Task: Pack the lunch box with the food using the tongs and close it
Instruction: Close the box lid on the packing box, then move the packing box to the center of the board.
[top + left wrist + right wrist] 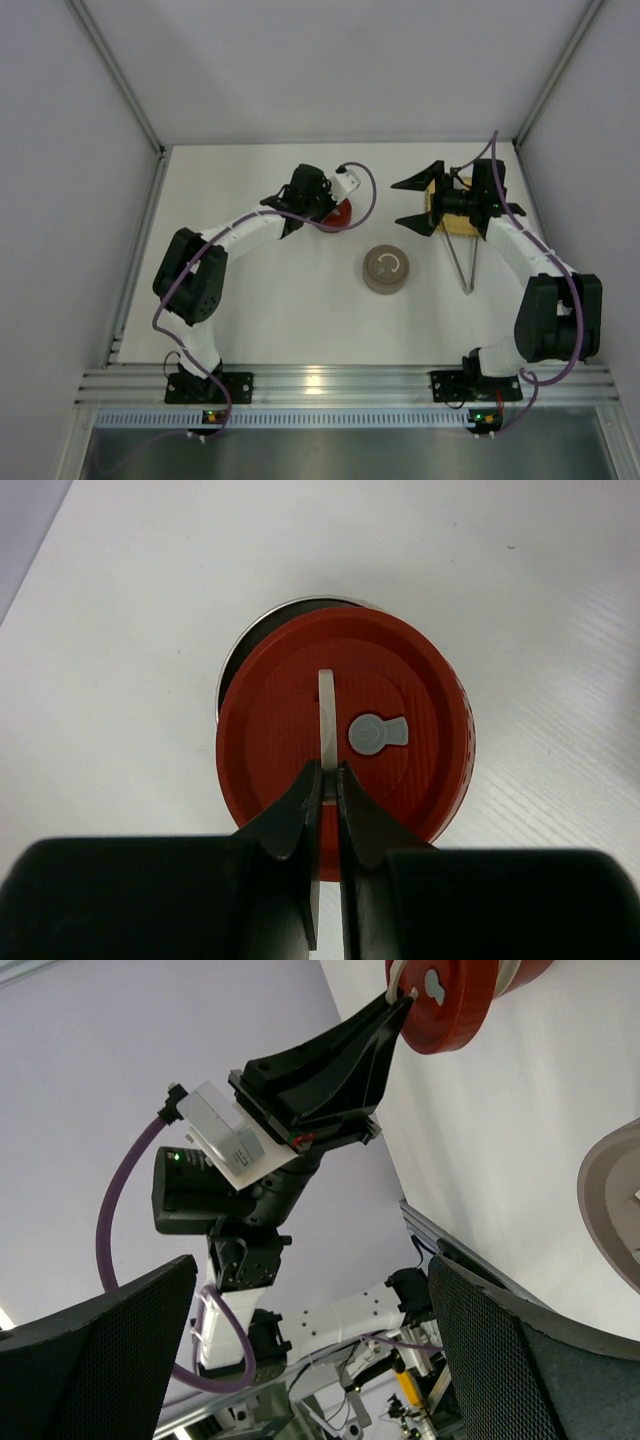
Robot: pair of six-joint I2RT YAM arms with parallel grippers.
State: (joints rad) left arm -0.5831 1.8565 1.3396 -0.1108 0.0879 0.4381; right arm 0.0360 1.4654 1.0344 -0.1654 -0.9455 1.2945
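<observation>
Robotics lab test cell. White table (300, 310) boxed by plain grey panels (60, 150). Left arm (190, 275), right arm (550, 320) bolted to aluminium rail (340, 382). Purple cables (373, 195), lit controller boxes (212, 415). Loose wiring (340, 1405) beyond table edge in right wrist view.

Light is even and diffuse, coming from overhead. We note the white worktop (300, 310) is bright, and the shadows under the arms are soft and faint. There is one glare patch on the near rail (315, 378).

Left wrist view: the red lid (345, 730) is sharp. The left tool (330, 772) is close to the lens and black, its detail lost.

Right wrist view: we find the right tool (310, 1270) soft-focused in the foreground and the background crisp.
</observation>
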